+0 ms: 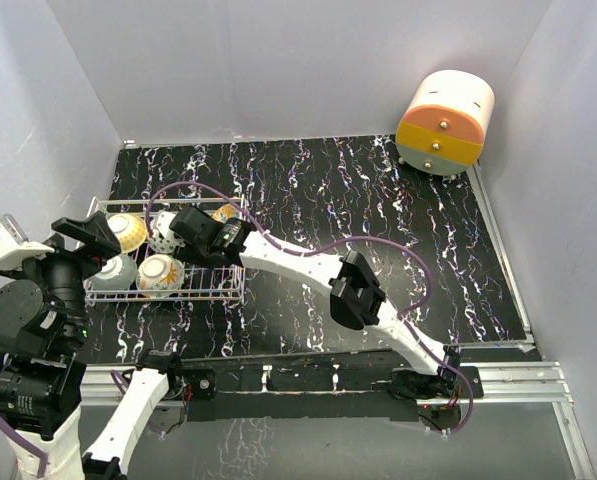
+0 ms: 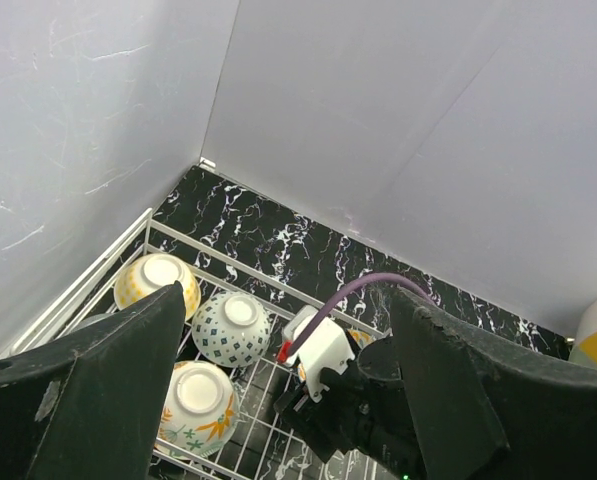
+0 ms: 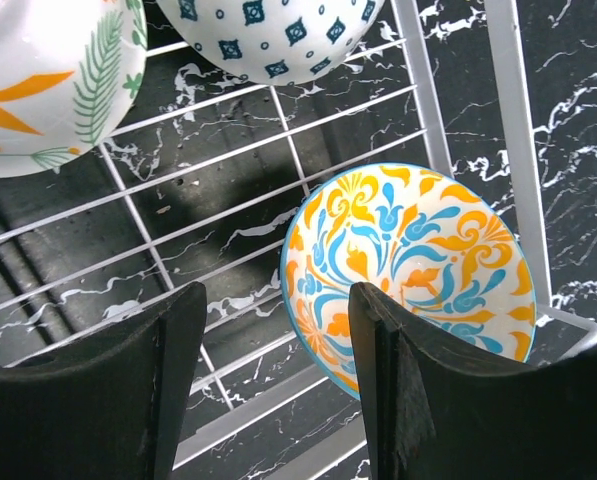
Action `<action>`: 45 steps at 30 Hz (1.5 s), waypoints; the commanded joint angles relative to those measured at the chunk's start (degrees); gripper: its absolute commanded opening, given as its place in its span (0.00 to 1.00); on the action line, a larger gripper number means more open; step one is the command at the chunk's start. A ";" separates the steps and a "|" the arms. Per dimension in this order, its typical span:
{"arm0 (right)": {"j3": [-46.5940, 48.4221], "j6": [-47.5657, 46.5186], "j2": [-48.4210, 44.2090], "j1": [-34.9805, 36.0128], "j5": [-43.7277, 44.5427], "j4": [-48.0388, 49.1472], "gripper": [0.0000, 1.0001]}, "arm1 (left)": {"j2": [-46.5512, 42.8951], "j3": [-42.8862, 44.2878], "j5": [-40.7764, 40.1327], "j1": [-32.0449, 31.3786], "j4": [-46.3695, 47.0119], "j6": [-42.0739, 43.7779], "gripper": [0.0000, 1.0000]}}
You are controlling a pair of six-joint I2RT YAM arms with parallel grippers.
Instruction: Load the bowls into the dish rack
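The white wire dish rack [image 1: 233, 285] stands at the left and holds several bowls. A yellow bowl [image 1: 126, 232], a blue-white bowl [image 1: 162, 228], a flowered bowl [image 1: 161, 273] and a grey bowl [image 1: 113, 272] lie upside down in it. My right gripper [image 1: 190, 238] is open over the rack's right end. In the right wrist view the gripper [image 3: 278, 390] hangs just above an orange-and-blue bowl with a teal rim [image 3: 418, 250], which leans in the rack's corner. My left gripper [image 2: 288, 400] is open and empty above the rack's left side [image 1: 100, 250].
An orange-and-cream round drawer unit [image 1: 445, 122] stands at the back right. White walls close in the left, back and right. The rack's wire side [image 3: 518, 150] runs close to the right finger. My right arm [image 1: 308, 265] stretches across the black marbled table [image 1: 378, 210].
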 commanded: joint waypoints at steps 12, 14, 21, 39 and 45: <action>1.06 -7.09 3.69 0.90 11.48 6.02 0.60 | -1.38 0.13 -2.75 -2.07 -0.11 1.51 0.82; 0.75 -7.23 3.79 0.90 12.25 6.42 0.60 | -1.53 0.25 -2.98 -2.38 -0.19 1.35 0.82; -0.31 -7.15 3.81 0.55 13.90 7.50 0.32 | -2.17 0.72 -3.67 -3.04 -0.55 1.00 0.82; -1.10 1.79 -2.75 -0.07 4.17 11.00 0.08 | -3.01 0.40 -6.02 -5.08 -1.05 -0.06 0.82; -2.72 6.63 -6.73 -0.36 -0.74 17.07 0.08 | -2.90 0.41 -6.36 -5.44 -1.21 -0.33 0.82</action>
